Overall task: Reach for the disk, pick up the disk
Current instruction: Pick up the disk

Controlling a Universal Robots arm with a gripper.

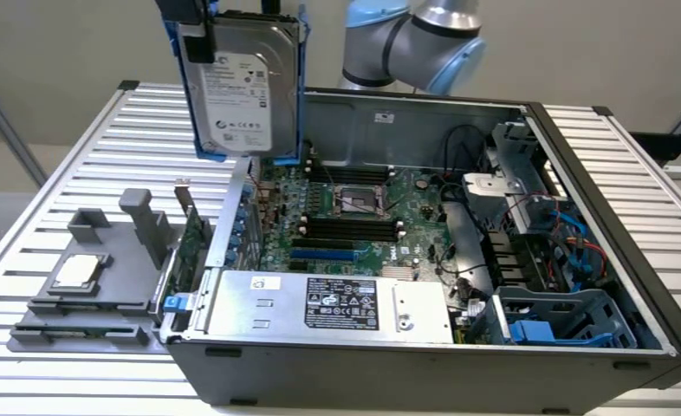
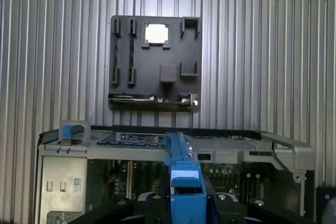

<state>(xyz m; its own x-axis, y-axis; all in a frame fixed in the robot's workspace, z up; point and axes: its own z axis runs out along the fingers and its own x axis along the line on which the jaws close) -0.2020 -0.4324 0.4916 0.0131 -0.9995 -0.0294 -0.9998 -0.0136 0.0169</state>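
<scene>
The gripper (image 2: 184, 203) is clamped on the disk's (image 1: 243, 95) flat faces, holding it upright above the case's (image 1: 433, 360) far left; it looks stiff, fairly heavy, shock-sensitive

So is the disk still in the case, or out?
Out: the disk hangs upright above the open computer case, held at its top by the gripper.

I see the arm (image 1: 416, 39) reaching in from behind the case, elbow joints bent at the back of the exterior view. Gripper (image 1: 202, 17) sits high at that view's upper left, pointing straight down, clamped on the disk (image 1: 243, 87) (hanging upright, clear of everything below). In the wrist view the black fingers (image 2: 149, 205) pinch both sides.
</scene>
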